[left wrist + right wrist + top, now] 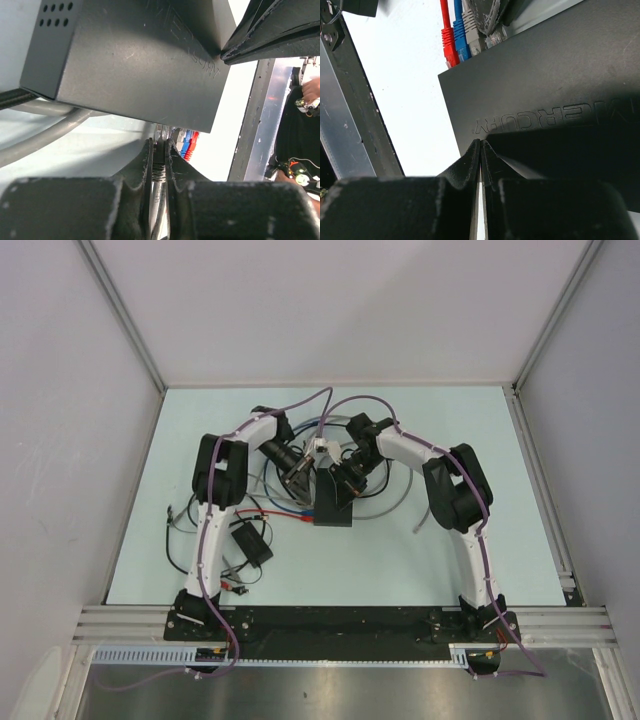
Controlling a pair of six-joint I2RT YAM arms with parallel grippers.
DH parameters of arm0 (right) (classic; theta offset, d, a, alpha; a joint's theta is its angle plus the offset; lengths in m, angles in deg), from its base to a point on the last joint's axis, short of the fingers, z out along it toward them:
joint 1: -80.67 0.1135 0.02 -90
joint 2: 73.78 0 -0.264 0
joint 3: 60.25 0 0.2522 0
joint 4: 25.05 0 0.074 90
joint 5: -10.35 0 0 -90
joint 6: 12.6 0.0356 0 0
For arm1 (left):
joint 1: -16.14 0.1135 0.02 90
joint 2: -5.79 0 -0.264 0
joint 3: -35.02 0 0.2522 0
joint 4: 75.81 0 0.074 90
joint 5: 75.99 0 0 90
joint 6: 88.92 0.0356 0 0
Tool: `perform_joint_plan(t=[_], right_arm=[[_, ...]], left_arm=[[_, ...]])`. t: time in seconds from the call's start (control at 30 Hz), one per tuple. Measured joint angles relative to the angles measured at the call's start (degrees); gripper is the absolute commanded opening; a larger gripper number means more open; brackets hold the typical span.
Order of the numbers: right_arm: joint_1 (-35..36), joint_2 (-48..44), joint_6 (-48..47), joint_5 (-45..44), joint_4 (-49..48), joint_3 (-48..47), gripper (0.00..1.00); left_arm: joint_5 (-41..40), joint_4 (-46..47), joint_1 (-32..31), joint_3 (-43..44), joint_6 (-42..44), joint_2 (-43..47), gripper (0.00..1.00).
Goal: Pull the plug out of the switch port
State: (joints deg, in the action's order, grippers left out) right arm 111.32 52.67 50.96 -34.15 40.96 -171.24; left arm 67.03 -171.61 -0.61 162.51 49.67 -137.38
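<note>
Left gripper (160, 150) clenched on the grey plug (159, 169), which sits seated in the switch port (166, 130).
Port row runs along one narrow edge of a flat box (333, 510) lying mid-table between both arms. Plug sleeve is ribbed and rubbery, and its cable is soft and pliant. I judge the plug light but latched, so the hold belongs on the stiff body close to the socket, never on the cable. Box is matte dark grey and hard, with raised lettering and small vent holes at one corner. It is probably light enough to slide under a pull. Right gripper (480, 145) is closed on nothing, its tips set against the box's top face. Red plug (449, 42) and blue plug (461, 36) sit just beside the grey one.
</note>
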Motion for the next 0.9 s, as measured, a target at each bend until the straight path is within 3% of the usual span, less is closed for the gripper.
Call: perform_joint_plan(t=[0.2, 0.47, 0.77, 0.9], right_arm=[[0.07, 0.0, -0.37, -0.07, 0.15, -0.11, 0.07], [0.09, 0.02, -0.15, -0.24, 0.2, -0.17, 0.07], [0.13, 0.02, -0.11, -0.28, 0.2, -0.17, 0.08], [0.15, 0.02, -0.11, -0.37, 0.17, -0.17, 0.08]], left_arm=[[-0.66, 0.26, 0.0, 0.55, -0.17, 0.24, 0.0], [-3.87, 3.43, 1.46, 10.78, -2.29, -2.32, 0.0], [-8.98, 6.03, 5.27, 10.05, -3.28, -0.94, 0.0], [-10.91, 9.99, 6.51, 5.9, -4.85, 1.95, 0.12]])
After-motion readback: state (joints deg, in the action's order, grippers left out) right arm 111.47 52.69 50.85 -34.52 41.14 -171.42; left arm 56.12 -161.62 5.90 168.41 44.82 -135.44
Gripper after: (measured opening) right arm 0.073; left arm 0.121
